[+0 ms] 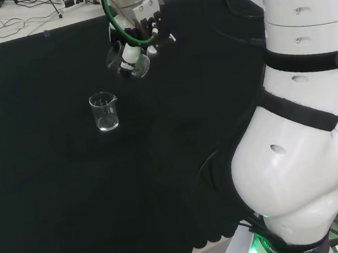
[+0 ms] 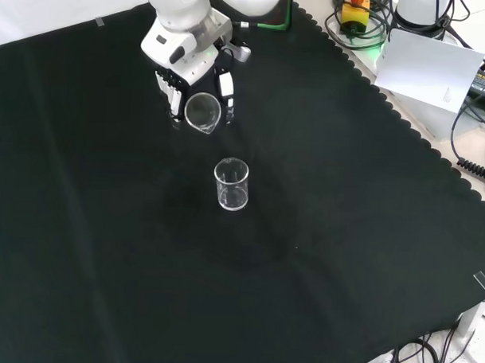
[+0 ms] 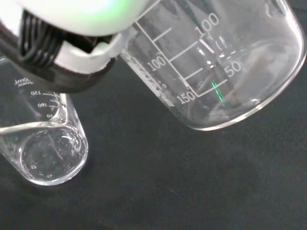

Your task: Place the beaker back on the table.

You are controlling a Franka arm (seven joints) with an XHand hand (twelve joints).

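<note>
Cloth [image 1: 54, 194], black and wide, covers the whole bench, and over it leans the white arm [image 1: 302, 117], its big links bulking up the right of the head view. Up at the top of the front view, the hand [image 2: 185, 56] comes in with its black and white fingers [image 2: 226, 89] curled down round a clear glass beaker [image 2: 203, 112], and that beaker is in the air, clear of the cloth, tipped right over so its open mouth faces the front camera. From the head view the held beaker [image 1: 130, 62] hangs tilted under the hand [image 1: 138, 20], above and a little to the right of a second beaker [image 1: 104, 111]. That second beaker [image 2: 231, 184] stands upright on the cloth, mouth up, spout at its rim, just below the held one in the front view and apart from it. Close in from the wrist, the held beaker [image 3: 216, 62] shows its printed scale marks on the slanted wall, a blurred white and black part of the hand [image 3: 72, 43] across it, and the standing beaker [image 3: 43, 148] sits beside it, round base plainly seen through the glass.
</note>
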